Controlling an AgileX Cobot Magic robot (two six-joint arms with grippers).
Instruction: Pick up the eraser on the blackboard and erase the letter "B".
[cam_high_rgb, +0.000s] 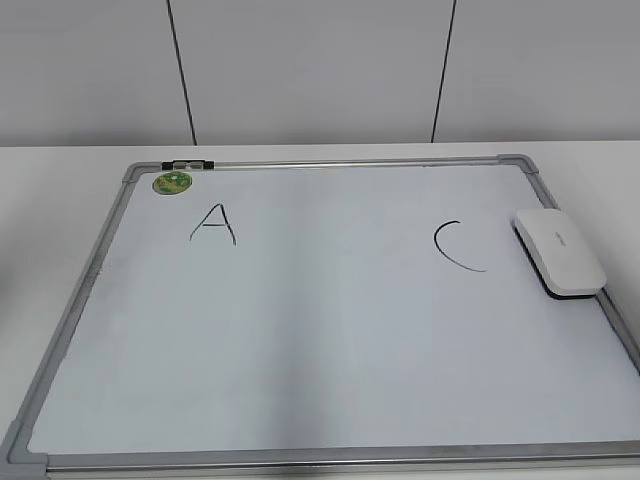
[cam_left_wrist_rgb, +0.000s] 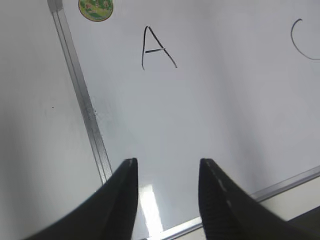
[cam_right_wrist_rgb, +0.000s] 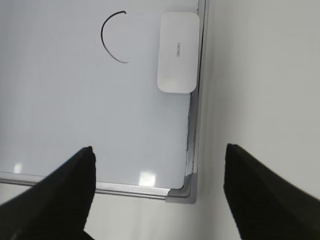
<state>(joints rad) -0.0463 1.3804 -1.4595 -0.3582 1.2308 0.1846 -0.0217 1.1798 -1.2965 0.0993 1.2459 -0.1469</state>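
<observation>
The blackboard (cam_high_rgb: 330, 340) is a white board with a grey frame, lying flat on the table. The white eraser (cam_high_rgb: 558, 250) lies on its right edge, beside the black "C" (cam_high_rgb: 455, 248); it also shows in the right wrist view (cam_right_wrist_rgb: 178, 52). The black "A" (cam_high_rgb: 212, 224) is at the left. No letter "B" shows between them; that area is bare. My left gripper (cam_left_wrist_rgb: 167, 165) is open and empty above the board's near left part. My right gripper (cam_right_wrist_rgb: 159, 150) is wide open and empty above the board's near right corner. Neither gripper shows in the exterior view.
A small green round sticker (cam_high_rgb: 171, 183) and a black clip (cam_high_rgb: 187, 163) sit at the board's far left corner. White table (cam_high_rgb: 60, 200) surrounds the board. A grey panelled wall (cam_high_rgb: 320, 70) stands behind.
</observation>
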